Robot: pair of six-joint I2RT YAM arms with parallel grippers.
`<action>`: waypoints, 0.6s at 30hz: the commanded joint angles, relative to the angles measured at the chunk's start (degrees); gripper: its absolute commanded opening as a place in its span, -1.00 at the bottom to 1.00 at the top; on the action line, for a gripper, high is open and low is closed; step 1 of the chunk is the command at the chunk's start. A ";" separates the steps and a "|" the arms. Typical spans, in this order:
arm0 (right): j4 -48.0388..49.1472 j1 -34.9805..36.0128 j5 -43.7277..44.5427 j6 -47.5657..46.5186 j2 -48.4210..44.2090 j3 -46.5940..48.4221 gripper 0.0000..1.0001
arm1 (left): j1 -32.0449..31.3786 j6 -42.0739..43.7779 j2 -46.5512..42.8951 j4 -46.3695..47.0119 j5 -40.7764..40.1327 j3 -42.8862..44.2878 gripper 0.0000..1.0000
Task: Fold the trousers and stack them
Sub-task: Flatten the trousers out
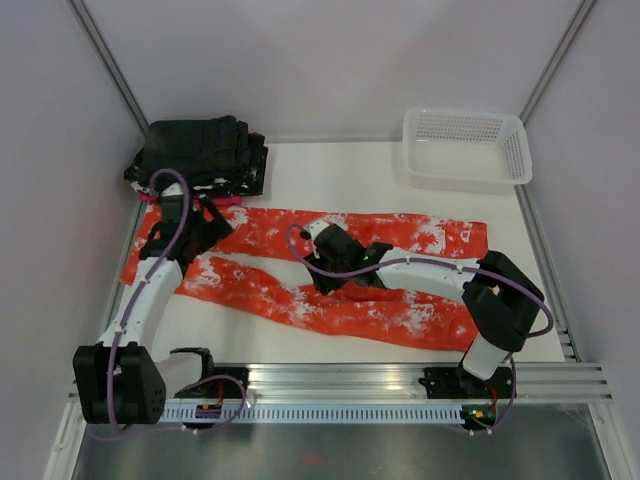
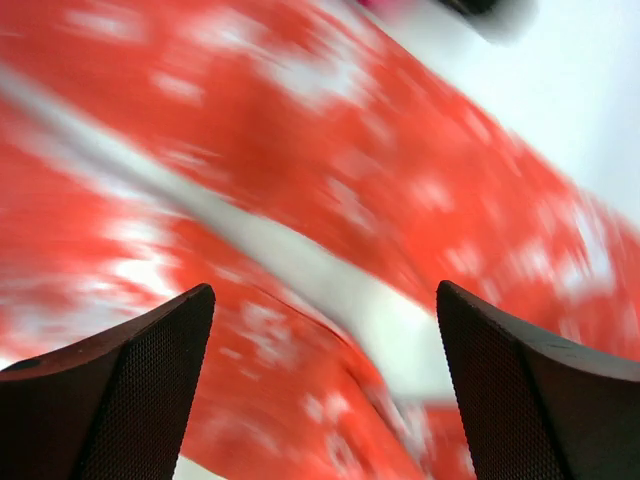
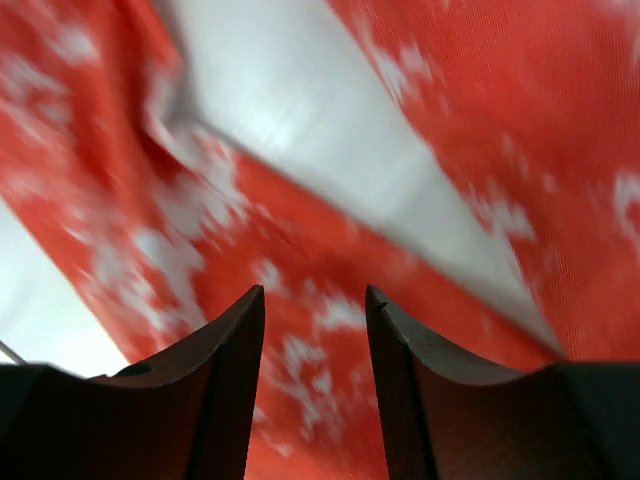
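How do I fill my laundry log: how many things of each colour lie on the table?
Orange-red: 1, the trousers
Black: 1 pile of folded garments, pieces inside not countable
Pink: 1 cloth peeking out at that pile's edge
White: 1 basket
Total: 4

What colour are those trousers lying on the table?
The trousers are bright orange-red with white splotches, clearest from the top view.
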 commanded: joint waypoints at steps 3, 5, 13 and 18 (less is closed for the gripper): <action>2.18 -0.10 8.71 4.31 -7.48 -12.67 0.01 | -22.05 6.98 -0.79 -2.29 3.95 -0.48 0.83; 3.33 -0.10 8.98 5.64 -6.79 -14.18 0.01 | -25.15 4.88 -0.61 -1.50 1.67 -3.37 0.73; 6.41 -0.01 9.77 7.32 -1.07 -13.84 0.09 | -32.20 0.74 -3.23 -0.71 1.93 -13.05 0.55; 8.78 -0.10 12.04 8.89 2.44 -13.57 -0.06 | -32.46 -0.85 -4.91 -0.19 1.84 -17.88 0.45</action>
